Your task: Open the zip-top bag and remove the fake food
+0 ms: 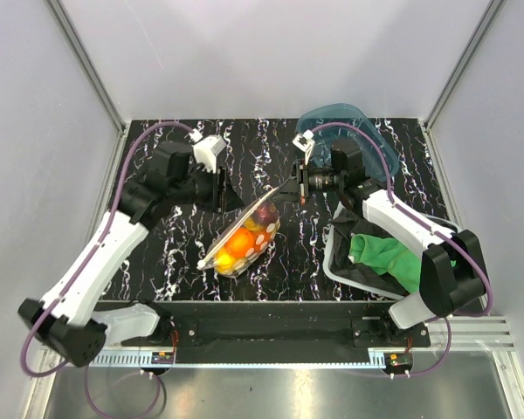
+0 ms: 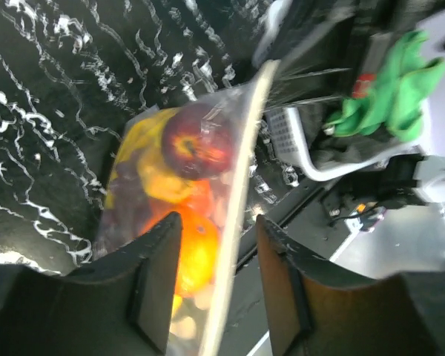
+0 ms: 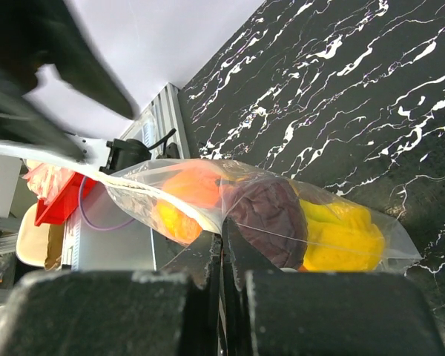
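- Over the middle of the table (image 1: 179, 253), top view: the bag (image 1: 244, 237) hung tilted, with the toy fruit (image 1: 238, 245) all inside and slumped to its low end.
- The right gripper (image 1: 302, 187) was at the bag's upper corner and the left gripper (image 1: 224, 187) just beside the upper edge. Finger states were unreadable from here.
- Only this view showed the whole layout, with the blue tub (image 1: 349, 122) at the back and the green cloth (image 1: 380, 253) in a basket (image 1: 332, 266) on the right.
- Left wrist view: the left gripper (image 2: 215, 289) was partly open, and the bag's pale zip edge (image 2: 241, 193) ran between its fingers (image 2: 156, 282) ungripped.
- Red and orange fruit (image 2: 196, 148) pressed against the film.
- Risk: if it closed here, it would likely pinch both lips of the zip together, so pulling would drag the bag instead of opening it.
- Right wrist view: the right gripper (image 3: 224, 241) was pressed together on a fold of bag film (image 3: 267, 200), just beside the dark purple fruit (image 3: 263, 215).
- Only this view confirmed that pinch.
- Risk: the hold was one thin fold carrying a heavy load, so the slick plastic could slide out and the bag drop. A hard tug could also spill fruit across the table.
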`<state>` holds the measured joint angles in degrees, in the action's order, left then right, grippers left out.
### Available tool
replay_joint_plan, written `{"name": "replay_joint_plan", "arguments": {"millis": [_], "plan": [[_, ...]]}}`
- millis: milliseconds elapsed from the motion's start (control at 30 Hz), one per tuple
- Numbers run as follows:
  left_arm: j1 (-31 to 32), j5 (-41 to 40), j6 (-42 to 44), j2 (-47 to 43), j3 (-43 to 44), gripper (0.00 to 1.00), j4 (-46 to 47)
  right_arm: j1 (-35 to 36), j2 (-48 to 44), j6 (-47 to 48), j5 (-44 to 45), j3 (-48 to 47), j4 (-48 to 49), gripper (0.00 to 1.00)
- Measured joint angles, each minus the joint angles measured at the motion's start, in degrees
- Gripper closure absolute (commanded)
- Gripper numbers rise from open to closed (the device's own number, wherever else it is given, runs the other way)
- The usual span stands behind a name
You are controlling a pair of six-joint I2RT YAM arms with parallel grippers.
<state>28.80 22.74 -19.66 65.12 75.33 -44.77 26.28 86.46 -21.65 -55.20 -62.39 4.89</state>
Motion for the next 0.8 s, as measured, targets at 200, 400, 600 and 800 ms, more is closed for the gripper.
{"name": "replay_joint_plan", "arguments": {"millis": [200,400,600,800], "plan": [[-1.9,2.9,4.4,4.8,0.0,0.59,-0.7,0.0,0.0,0.6,-0.2,0.0,0.0,1.0],[-1.9,7.5,6.4,4.5,-0.5,0.57,-0.2,0.0,0.0,0.9,-0.4,0.0,-0.1,1.0],[-1.9,9.0,7.2,3.5,-3.5,0.62,0.4,0.0,0.0,0.9,-0.4,0.0,-0.1,1.0],[-1.9,9.1,7.8,3.5,-4.6,0.62,0.8,0.0,0.0,0.9,-0.4,0.0,-0.1,1.0]]}}
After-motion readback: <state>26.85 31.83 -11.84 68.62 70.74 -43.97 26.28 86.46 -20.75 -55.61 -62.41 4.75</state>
